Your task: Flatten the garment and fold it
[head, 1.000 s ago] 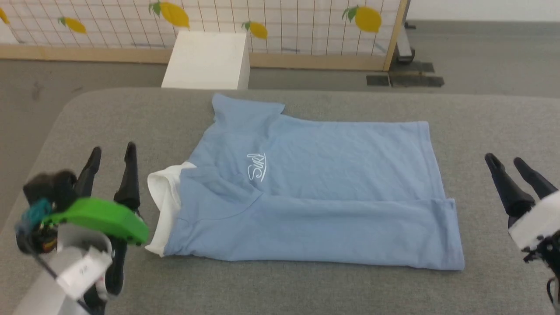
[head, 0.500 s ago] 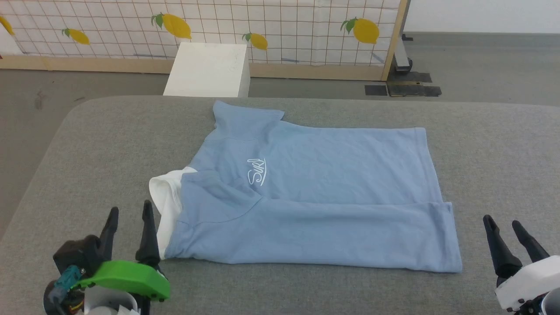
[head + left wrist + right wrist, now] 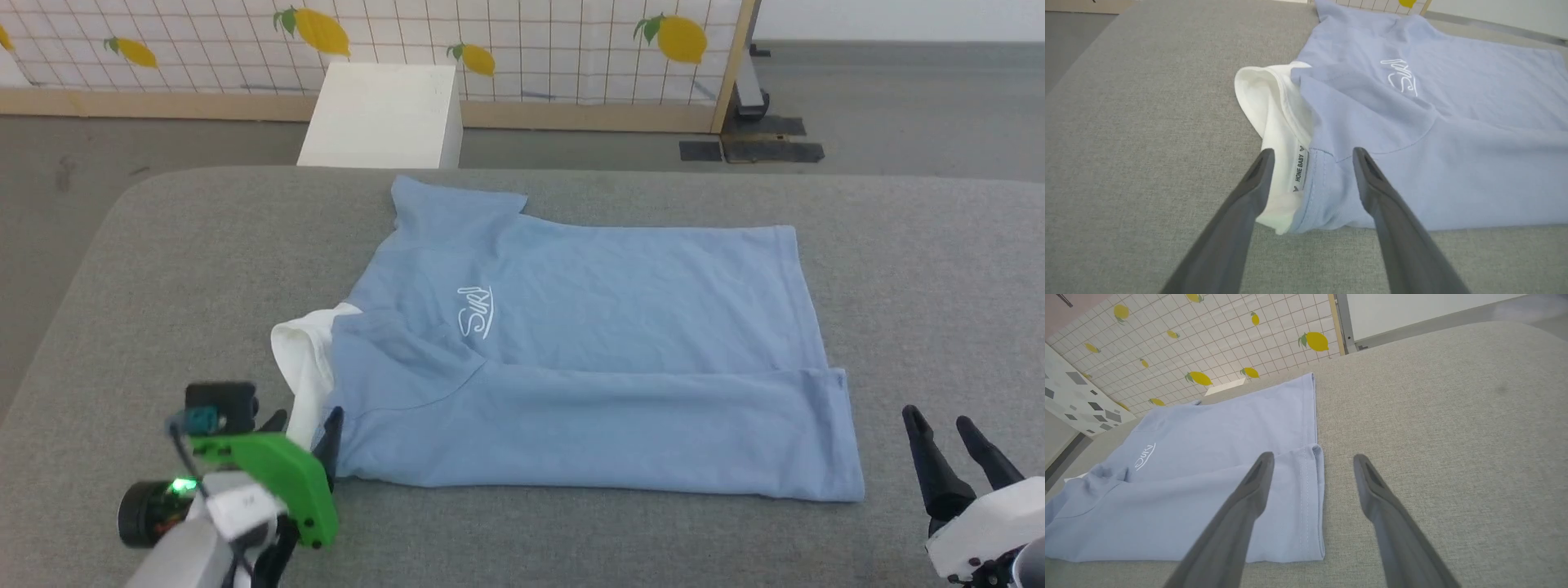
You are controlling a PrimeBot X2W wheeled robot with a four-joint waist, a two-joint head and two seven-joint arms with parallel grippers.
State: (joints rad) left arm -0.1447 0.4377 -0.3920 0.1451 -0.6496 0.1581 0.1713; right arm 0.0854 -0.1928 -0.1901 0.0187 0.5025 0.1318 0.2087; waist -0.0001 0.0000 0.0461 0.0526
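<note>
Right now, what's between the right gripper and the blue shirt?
Nothing but bare grey table cover, seen in the head view, between the open right gripper and the light blue polo shirt.

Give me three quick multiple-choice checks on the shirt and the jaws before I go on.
1. The white collar lies at which end of the garment?
A. the robot's left
B. the robot's right
C. the far end
2. The chest script is
A. black
B. yellow
C. white
3. The left jaws are
A. shut on the collar
B. open, astride the collar seam
C. shut and empty
Answers: 1 A, the collar sits at the head view's left; 2 C, it is white cursive on light blue; 3 B, the left wrist view shows them spread either side of the collar label.
</note>
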